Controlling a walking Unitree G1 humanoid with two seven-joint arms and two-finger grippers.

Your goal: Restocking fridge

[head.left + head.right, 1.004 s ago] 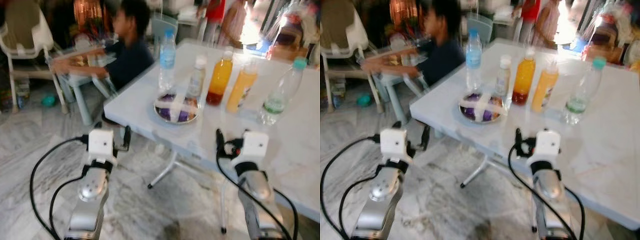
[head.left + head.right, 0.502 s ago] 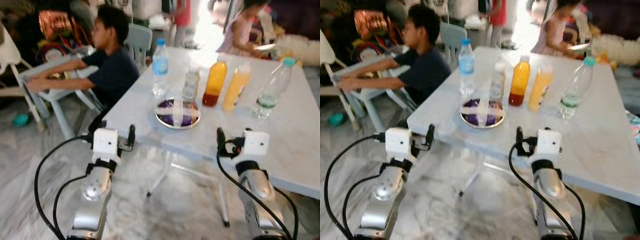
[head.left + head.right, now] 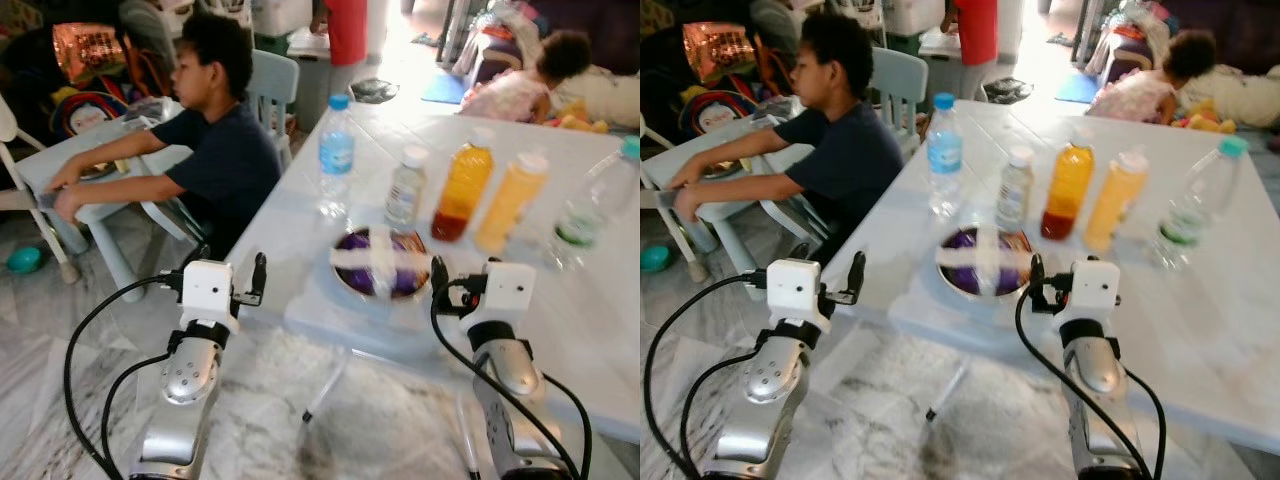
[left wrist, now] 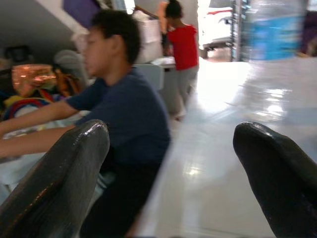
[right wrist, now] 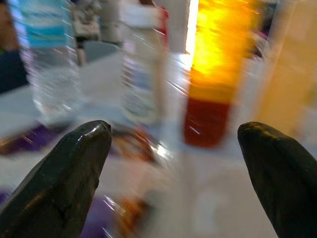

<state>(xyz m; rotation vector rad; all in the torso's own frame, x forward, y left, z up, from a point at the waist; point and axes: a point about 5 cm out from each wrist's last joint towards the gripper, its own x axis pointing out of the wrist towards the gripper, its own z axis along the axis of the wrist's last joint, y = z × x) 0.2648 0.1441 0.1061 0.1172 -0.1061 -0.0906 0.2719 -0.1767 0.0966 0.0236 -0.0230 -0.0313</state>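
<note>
Bottles (image 3: 463, 192) stand on the table (image 3: 590, 300); left pincer (image 4: 171, 173) and right pincer (image 5: 173, 168) reach forward, both spread wide.

- Blue-labelled water bottle (image 5: 47, 54), small white-capped bottle (image 5: 141, 64) and amber-orange juice bottle (image 5: 213, 74) stand upright beyond the right gripper's spread fingers (image 5: 67, 173).
- Covered purple dish (image 3: 983, 262), probably foil, lies nearest them.

Bottles (image 3: 465, 191) in a row across desk (image 3: 600, 330), plate (image 3: 379, 264) just in front; person (image 3: 215, 150) seated at desk's left.
</note>
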